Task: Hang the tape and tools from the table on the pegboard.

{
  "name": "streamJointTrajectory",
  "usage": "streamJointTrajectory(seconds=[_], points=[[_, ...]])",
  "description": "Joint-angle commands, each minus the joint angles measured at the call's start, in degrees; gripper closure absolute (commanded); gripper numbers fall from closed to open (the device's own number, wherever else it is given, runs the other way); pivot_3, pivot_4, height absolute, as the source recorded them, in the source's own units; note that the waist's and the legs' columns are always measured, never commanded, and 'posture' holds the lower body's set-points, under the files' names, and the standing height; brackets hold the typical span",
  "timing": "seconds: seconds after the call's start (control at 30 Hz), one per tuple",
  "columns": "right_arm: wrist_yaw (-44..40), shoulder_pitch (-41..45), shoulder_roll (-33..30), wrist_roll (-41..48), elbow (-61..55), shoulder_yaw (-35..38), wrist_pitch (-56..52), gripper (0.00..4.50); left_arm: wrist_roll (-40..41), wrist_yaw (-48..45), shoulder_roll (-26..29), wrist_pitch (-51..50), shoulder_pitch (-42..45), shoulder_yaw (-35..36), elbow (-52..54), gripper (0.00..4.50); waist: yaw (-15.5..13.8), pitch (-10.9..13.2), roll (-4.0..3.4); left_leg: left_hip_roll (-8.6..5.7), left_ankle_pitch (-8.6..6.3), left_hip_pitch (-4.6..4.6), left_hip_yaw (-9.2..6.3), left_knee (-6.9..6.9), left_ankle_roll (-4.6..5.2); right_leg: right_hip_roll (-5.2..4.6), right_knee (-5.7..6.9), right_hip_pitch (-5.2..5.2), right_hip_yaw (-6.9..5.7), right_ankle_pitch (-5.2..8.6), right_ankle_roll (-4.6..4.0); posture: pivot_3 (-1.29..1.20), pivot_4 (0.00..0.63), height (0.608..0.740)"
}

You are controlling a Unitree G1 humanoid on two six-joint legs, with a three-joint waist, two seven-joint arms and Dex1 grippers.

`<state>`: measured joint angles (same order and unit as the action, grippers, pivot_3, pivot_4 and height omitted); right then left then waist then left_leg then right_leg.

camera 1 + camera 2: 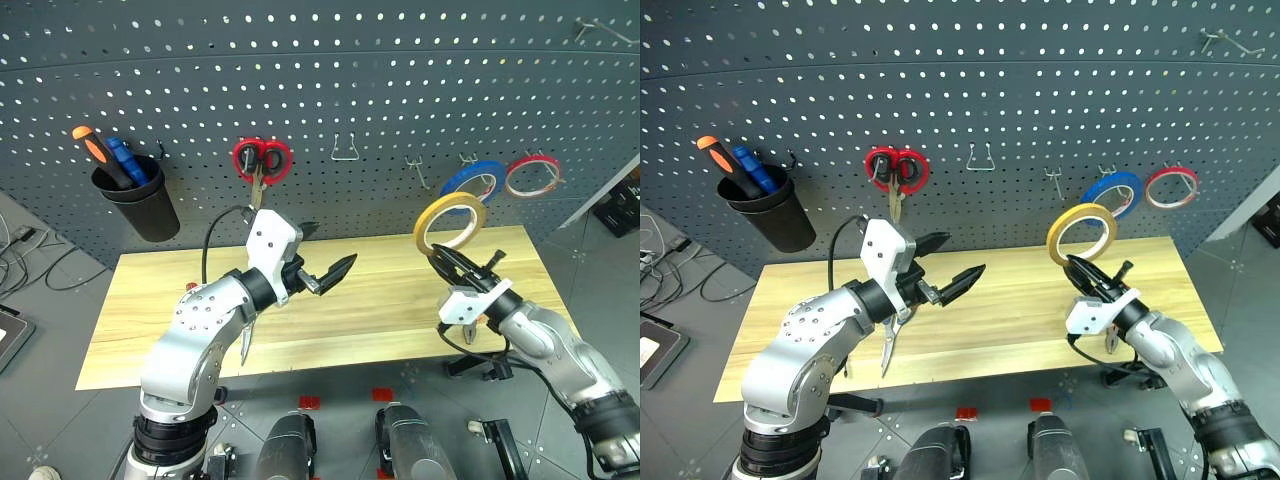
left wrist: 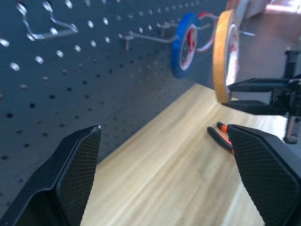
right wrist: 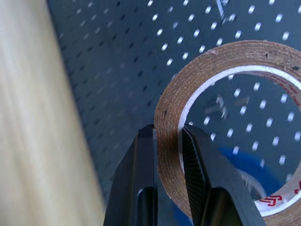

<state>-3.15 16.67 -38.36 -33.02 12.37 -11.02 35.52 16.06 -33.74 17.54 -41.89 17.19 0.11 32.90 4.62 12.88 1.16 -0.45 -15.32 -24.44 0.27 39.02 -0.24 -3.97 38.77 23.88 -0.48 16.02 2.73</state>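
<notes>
My right gripper [image 1: 442, 255] is shut on the lower rim of the tape [image 1: 450, 220], a thin tan-yellow ring held upright above the table's right end, in front of the pegboard [image 1: 350, 80]. In the right wrist view the two fingers [image 3: 193, 155] pinch the ring's band [image 3: 167, 113]. My left gripper [image 1: 322, 252] hangs open and empty over the middle of the table [image 1: 390, 300], pointing toward the tape. Small orange-and-black pliers [image 2: 220, 135] lie on the wood below the held tape. Slim metal blades [image 1: 888, 345] show beside my left forearm, their handles hidden.
On the pegboard hang red-looped scissors [image 1: 262, 160], a blue tape ring [image 1: 472, 180] and a red-edged clear ring [image 1: 533, 175]. Bare hooks [image 1: 347, 150] sit between them. A black cup [image 1: 138, 200] with thick orange and blue screwdrivers hangs at the left.
</notes>
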Motion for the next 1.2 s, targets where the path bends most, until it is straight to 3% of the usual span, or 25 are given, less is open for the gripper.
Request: streamJointTrajectory(seconds=[0.03, 0.43, 0.97, 1.2], points=[[1.70, 5.97, 0.34, -0.01, 5.86, -0.69, 4.68, 4.05, 1.35, 0.89, -0.82, 2.15, 3.02, -1.41, -1.12, 0.00, 0.00, -0.02, -0.01, -0.01, 0.00, 0.01, 0.00, 0.01, 0.00, 0.00, -0.02, -0.04, 0.00, 0.00, 0.00, -0.17, 0.147, 0.740], [0.41, 16.71, 1.44, 0.36, 18.78, -4.08, 13.12, 4.05, 0.96, 0.85, 0.07, 6.66, 5.17, -3.74, -6.63, 0.00, 0.35, -0.55, -0.02, 0.02, 0.00, 0.08, 0.02, -0.03, 0.00, -0.01, -0.04, -0.09, 0.01, -0.01, -0.01, -0.17, 0.146, 0.740], [-15.03, 27.36, 4.21, 8.03, 35.44, -6.18, 15.26, 4.05, 1.19, 1.55, 0.31, 8.16, 4.60, -4.19, -6.90, 0.00, 0.81, -0.90, -0.02, 0.02, 0.00, 0.09, 0.00, -0.01, 0.00, -0.02, 0.03, -0.12, 0.00, -0.01, -0.02, -0.16, 0.131, 0.740], [-17.91, 26.01, 4.69, 9.96, 34.87, -5.55, 14.80, 1.82, 1.46, 2.04, 0.80, 8.31, 4.03, -3.84, -6.63, 0.00, 1.18, -0.95, -0.03, 0.02, 0.00, 0.10, -0.02, -0.01, 0.00, -0.04, 0.11, -0.12, -0.02, -0.01, -0.02, -0.16, 0.133, 0.740]])
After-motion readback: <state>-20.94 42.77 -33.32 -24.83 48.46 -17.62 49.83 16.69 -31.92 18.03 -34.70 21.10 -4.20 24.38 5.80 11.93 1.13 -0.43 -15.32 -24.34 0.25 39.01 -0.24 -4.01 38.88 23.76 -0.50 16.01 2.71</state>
